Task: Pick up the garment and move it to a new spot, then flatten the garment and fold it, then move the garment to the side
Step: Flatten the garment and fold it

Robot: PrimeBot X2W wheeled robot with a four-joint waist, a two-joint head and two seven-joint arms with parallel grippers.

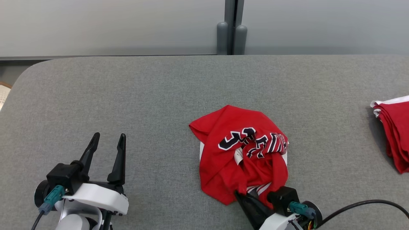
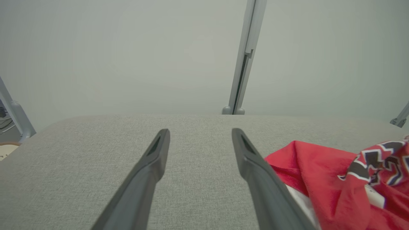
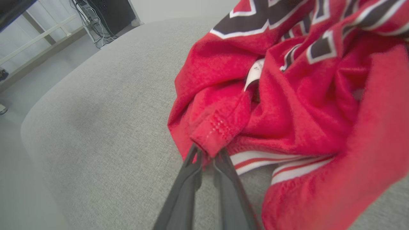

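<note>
A crumpled red garment [image 1: 243, 153] with black-and-white lettering and white-striped trim lies in a heap on the grey padded table [image 1: 143, 95], right of centre. My right gripper [image 1: 246, 195] reaches its near edge from below. In the right wrist view its fingers [image 3: 207, 152] stand nearly together, pinching a red hem fold of the garment [image 3: 287, 105]. My left gripper [image 1: 108, 137] hovers open over bare table at the lower left, well apart from the cloth. Its left wrist view shows the spread fingers [image 2: 200, 131] with the garment [image 2: 335, 179] off to the right.
A stack of folded red and white cloth [image 1: 396, 131] lies at the table's right edge. A grey partition wall with a post [image 1: 231, 32] runs behind the table. A black cable [image 1: 361, 204] trails from my right wrist. The table's left corner [image 1: 28, 73] is rounded.
</note>
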